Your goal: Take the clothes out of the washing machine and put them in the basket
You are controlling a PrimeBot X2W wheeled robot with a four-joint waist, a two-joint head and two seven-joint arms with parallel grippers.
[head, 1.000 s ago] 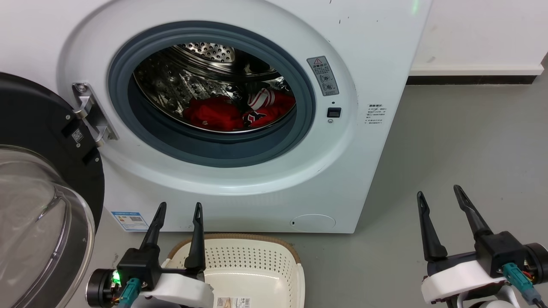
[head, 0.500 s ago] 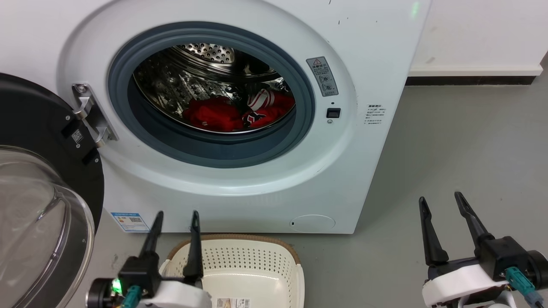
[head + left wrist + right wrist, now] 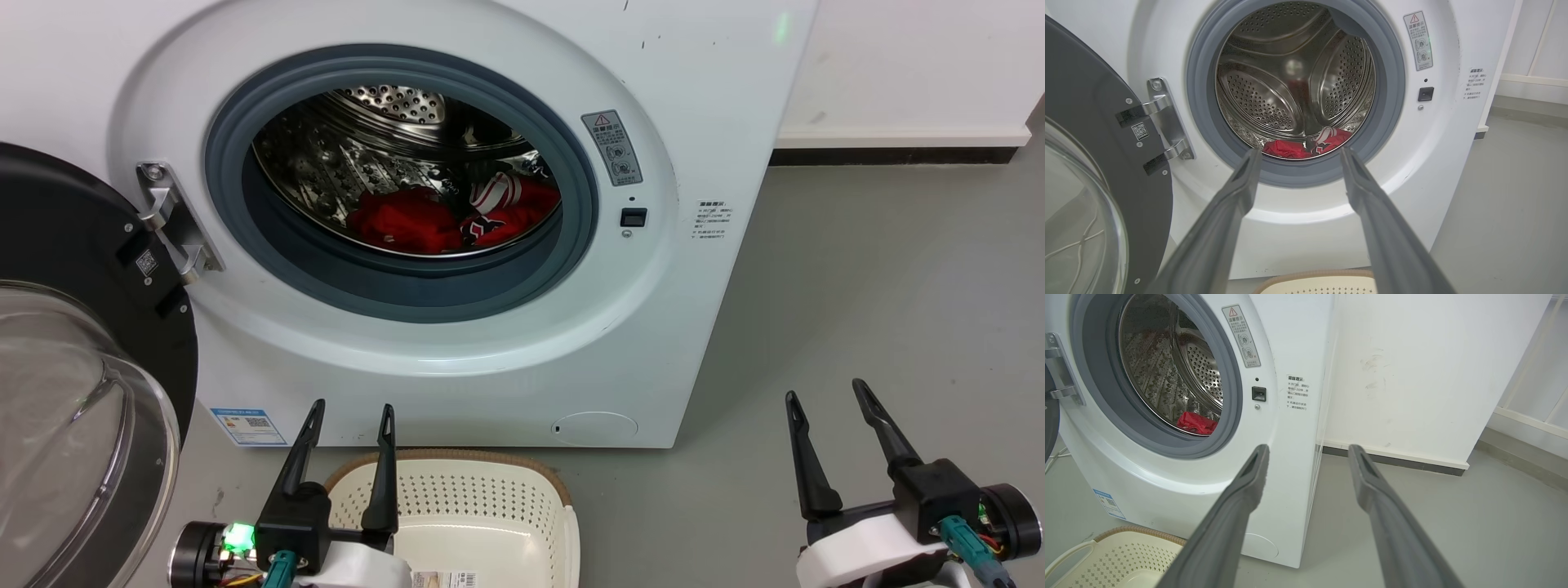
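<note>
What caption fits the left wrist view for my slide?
Open left claw aimed at the washing machine, red clothes low inside, basket rim below.

Washing machine [image 3: 457, 367]: white front-loader, standing on the floor. Its black-rimmed glass door [image 3: 82, 408] is swung fully open to the left on a metal hinge. The grey rubber door ring [image 3: 408, 290] is exposed and the perforated steel drum [image 3: 359, 163] is open to view.

Clothes: two garments lie at the bottom of the drum, touching. The plain red garment [image 3: 404, 222] is on the left, bunched. The striped garment [image 3: 500, 204] is on the right, crumpled, red with white stripes and a dark patterned patch towards the opening.

Basket [image 3: 457, 455]: cream plastic, perforated walls, brown woven-look rim. It stands upright on the floor on the near side, just in front of the machine, below the door opening.
</note>
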